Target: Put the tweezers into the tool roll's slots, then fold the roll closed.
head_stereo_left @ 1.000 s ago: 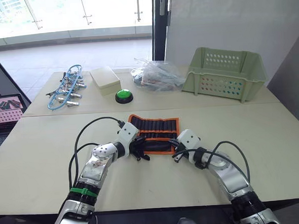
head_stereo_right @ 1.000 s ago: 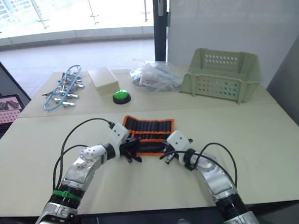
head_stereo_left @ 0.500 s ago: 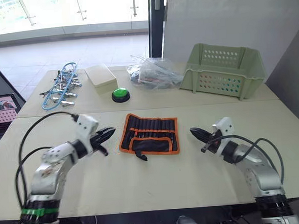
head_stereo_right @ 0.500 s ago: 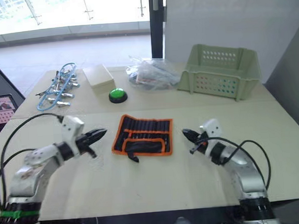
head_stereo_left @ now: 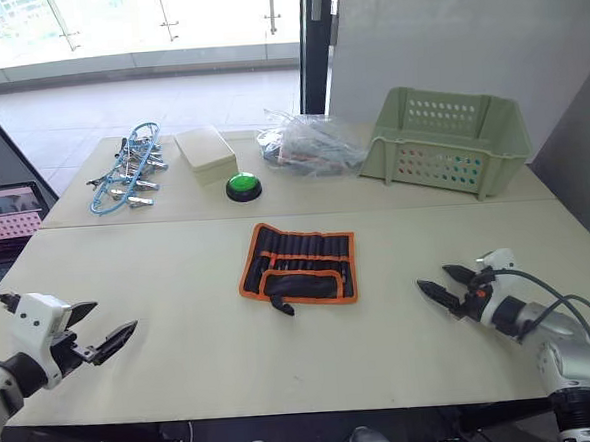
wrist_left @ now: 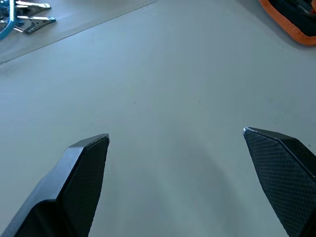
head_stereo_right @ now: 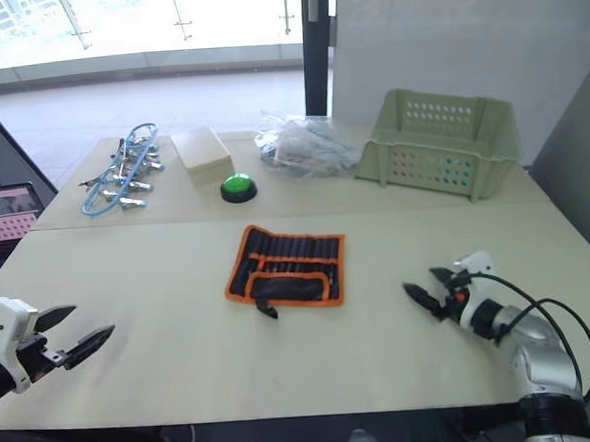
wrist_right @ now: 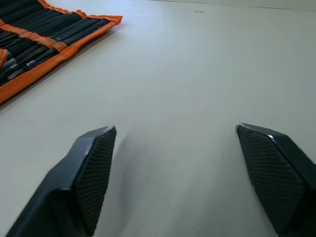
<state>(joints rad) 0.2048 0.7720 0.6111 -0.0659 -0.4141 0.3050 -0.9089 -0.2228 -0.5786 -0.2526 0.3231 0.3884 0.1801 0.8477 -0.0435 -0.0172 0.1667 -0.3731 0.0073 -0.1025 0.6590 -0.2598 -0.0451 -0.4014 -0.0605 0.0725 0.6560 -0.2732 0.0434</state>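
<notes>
Partly cut off: tool roll (wrist_right: 44, 39); tweezers indistinct inside.

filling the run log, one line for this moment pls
left pincer: open, empty | right pincer: open, empty | tool roll: on table, lower edge folded up, strap loose

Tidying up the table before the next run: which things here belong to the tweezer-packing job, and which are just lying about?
Job: tool roll, its slots.

Lying about: green basket, green button, beige box, clear plastic bag, clips with blue cables, laptop.
</notes>
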